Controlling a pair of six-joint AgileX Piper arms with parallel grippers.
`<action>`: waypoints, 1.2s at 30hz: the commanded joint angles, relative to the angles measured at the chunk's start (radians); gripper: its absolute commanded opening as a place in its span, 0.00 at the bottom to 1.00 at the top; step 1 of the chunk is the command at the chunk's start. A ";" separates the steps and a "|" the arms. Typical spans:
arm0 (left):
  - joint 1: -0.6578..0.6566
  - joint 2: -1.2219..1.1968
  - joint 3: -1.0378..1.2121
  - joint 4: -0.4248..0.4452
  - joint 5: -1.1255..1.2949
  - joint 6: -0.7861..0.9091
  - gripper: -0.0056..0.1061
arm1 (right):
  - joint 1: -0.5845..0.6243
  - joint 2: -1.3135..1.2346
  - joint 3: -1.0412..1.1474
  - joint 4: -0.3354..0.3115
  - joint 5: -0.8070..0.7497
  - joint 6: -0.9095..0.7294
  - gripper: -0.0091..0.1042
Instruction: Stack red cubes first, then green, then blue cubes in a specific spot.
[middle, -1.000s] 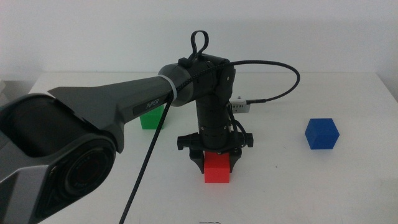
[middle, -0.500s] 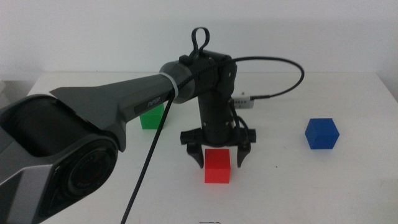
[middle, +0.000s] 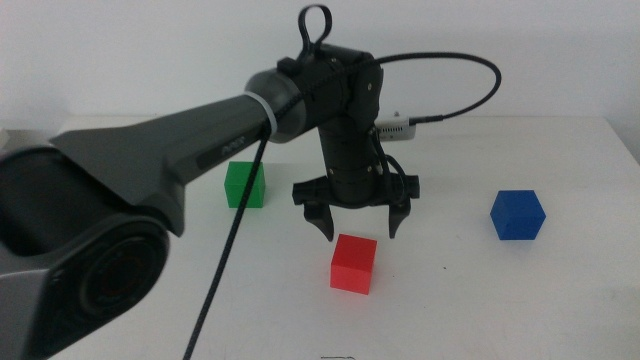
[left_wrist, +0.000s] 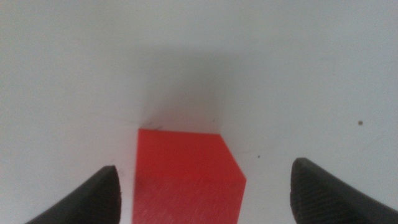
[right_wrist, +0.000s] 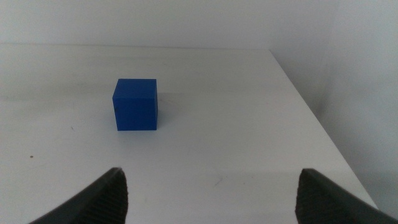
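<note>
The red cube (middle: 353, 263) sits alone on the white table near the front middle; it also shows in the left wrist view (left_wrist: 186, 177). My left gripper (middle: 357, 224) hangs open just above and behind it, not touching it; its jaws frame the cube in the left wrist view (left_wrist: 202, 199). The green cube (middle: 245, 185) sits to the left, behind the left arm. The blue cube (middle: 518, 214) sits to the right and shows in the right wrist view (right_wrist: 135, 104). My right gripper (right_wrist: 208, 193) is open and empty, out of the middle view.
The left arm's dark body (middle: 120, 210) fills the left side of the middle view, with its cable (middle: 460, 100) looping over the back. A small white box (middle: 398, 127) is mounted on the arm. The table's right edge (right_wrist: 311, 112) runs well to the right of the blue cube.
My left gripper has opened, let go of the red cube and risen above it. The cube stays on the table.
</note>
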 joint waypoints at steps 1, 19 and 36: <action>-0.006 -0.102 -0.009 0.014 0.094 -0.013 0.89 | -0.007 -0.014 -0.009 -0.016 -0.078 -0.013 0.91; 0.058 -0.415 0.024 0.327 0.093 0.009 0.89 | -0.007 -0.014 -0.009 -0.016 -0.078 -0.013 0.91; 0.330 -0.232 0.023 0.179 -0.069 0.203 0.89 | -0.007 -0.015 -0.009 -0.016 -0.077 -0.013 0.91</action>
